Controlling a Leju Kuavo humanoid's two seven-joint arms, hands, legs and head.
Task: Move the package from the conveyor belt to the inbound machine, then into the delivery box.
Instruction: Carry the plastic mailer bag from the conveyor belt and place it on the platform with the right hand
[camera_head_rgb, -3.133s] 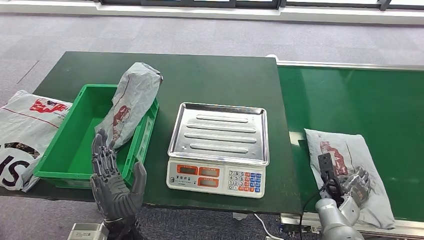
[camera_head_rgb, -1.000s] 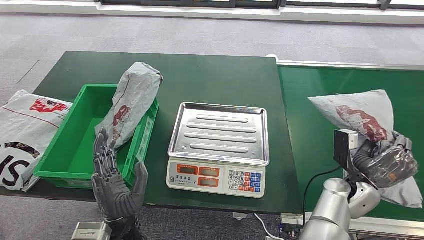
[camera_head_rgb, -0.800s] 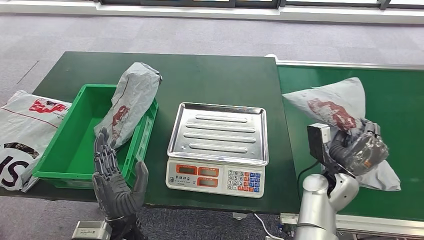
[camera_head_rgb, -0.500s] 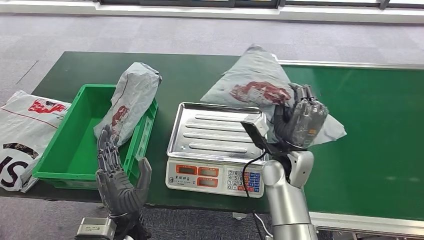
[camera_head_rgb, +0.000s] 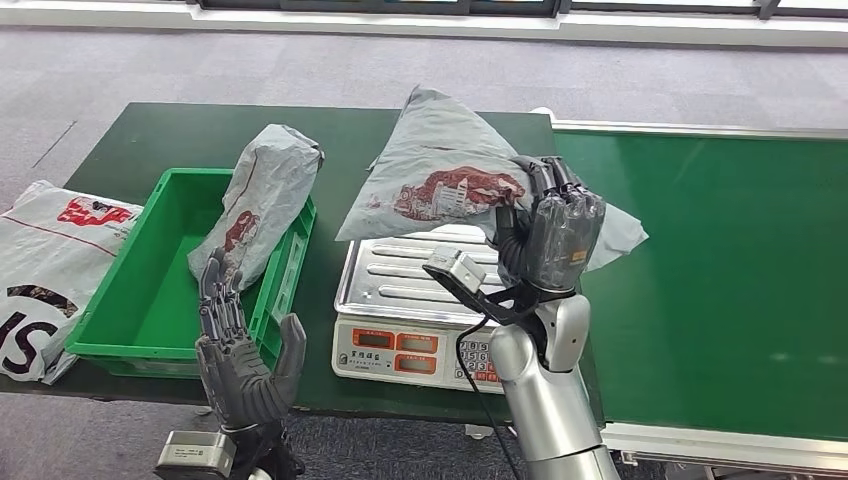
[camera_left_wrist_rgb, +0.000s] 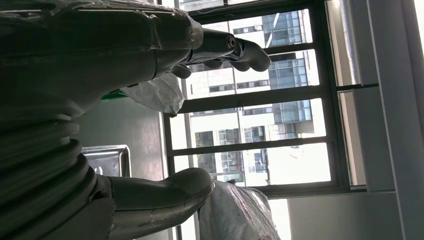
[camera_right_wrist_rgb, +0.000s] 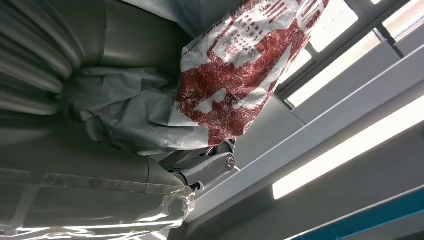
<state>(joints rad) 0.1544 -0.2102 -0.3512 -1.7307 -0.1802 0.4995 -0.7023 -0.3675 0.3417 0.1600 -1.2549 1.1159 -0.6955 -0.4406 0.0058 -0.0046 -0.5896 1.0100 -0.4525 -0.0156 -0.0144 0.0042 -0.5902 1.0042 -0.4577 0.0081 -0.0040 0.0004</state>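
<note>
Package (camera_head_rgb: 455, 180), grey plastic with a red print, hangs in the air over the far part of the scale (camera_head_rgb: 435, 290), clear of the steel weighing pan, with one corner pointing up and its right end trailing toward the conveyor belt (camera_head_rgb: 720, 260). Right hand (camera_head_rgb: 548, 235) grips it from the scale's right side, fingers curled tight into the bag's crumpled plastic; the right wrist view shows the same printed bag (camera_right_wrist_rgb: 235, 70) bunched against the palm with fingers wrapped round it. Left hand (camera_head_rgb: 243, 350) stands upright near the scale's front left corner, just before the green bin (camera_head_rgb: 130, 300), fingers straight and spread, thumb apart, holding nothing; the left wrist view shows the thumb and fingers (camera_left_wrist_rgb: 235, 47) well apart with the table, part of the steel pan, a grey bag and windows seen between them. A second grey bag (camera_head_rgb: 262, 200) leans tilted against the bin's wall nearest the scale, its top sticking out above the rim. Left of the bin, farthest from the scale, a white bag with red print (camera_head_rgb: 45, 260) lies on the table edge
</note>
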